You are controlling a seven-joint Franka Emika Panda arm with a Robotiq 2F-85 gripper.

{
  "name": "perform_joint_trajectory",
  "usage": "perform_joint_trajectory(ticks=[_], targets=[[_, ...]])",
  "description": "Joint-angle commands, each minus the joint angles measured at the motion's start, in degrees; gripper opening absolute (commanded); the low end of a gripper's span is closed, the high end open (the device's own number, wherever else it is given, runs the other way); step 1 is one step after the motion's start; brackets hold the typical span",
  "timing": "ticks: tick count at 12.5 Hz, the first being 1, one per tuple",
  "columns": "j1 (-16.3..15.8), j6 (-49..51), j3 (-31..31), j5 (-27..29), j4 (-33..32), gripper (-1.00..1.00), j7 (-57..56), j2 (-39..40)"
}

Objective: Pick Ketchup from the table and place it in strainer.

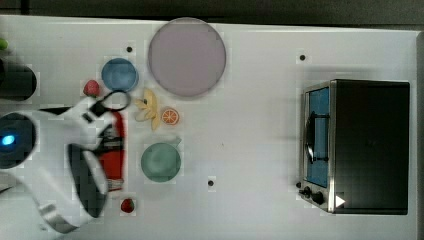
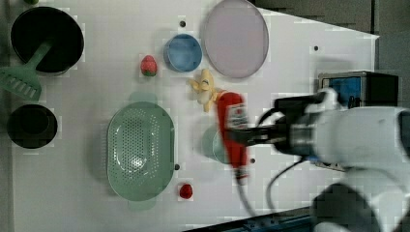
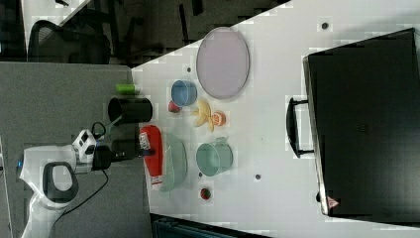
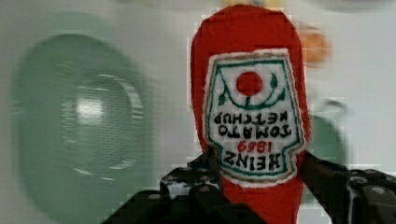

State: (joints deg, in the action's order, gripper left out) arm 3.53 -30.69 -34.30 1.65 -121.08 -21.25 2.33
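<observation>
My gripper (image 2: 240, 136) is shut on the Ketchup (image 2: 231, 126), a red bottle with a pale label, and holds it lying level above the table. In the left view the bottle hangs over the teal cup (image 2: 213, 146), to the right of the strainer (image 2: 140, 145), a pale mint-green oval basket with a perforated bottom and nothing in it. The right view shows the Ketchup (image 3: 153, 154) beside the strainer's rim (image 3: 177, 159). In the wrist view the black fingers (image 4: 346, 183) clamp the Ketchup (image 4: 252, 112) on both sides below its label, with the strainer (image 4: 79, 126) blurred behind.
A blue bowl (image 1: 119, 74), a purple plate (image 1: 186, 56), a banana (image 1: 148, 108), an orange slice (image 1: 170, 116) and two strawberries (image 1: 91, 88) (image 1: 127, 205) lie on the table. A toaster oven (image 1: 360, 145) stands at the top view's right. Black pots (image 2: 47, 44) and a green spatula (image 2: 19, 82) are at the left view's left.
</observation>
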Motion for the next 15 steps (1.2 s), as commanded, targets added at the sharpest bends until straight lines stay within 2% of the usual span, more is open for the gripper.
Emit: perform_joint_trajectory(ticks=[1, 5, 11, 12, 15], targets=[[-1.41, -6.06, -1.72, 0.65, 1.57, 0.18, 7.67, 2.72], [-3.12, -13.75, -5.08, 0.62, 1.53, 0.18, 16.32, 10.54], [-7.0, -25.3, -4.73, -0.07, 1.32, 0.18, 21.63, 21.07], [-7.11, -26.19, -4.51, -0.22, 1.32, 0.24, 21.63, 22.36], [-7.37, -27.06, -3.51, -1.99, 1.4, 0.87, 21.63, 24.63]])
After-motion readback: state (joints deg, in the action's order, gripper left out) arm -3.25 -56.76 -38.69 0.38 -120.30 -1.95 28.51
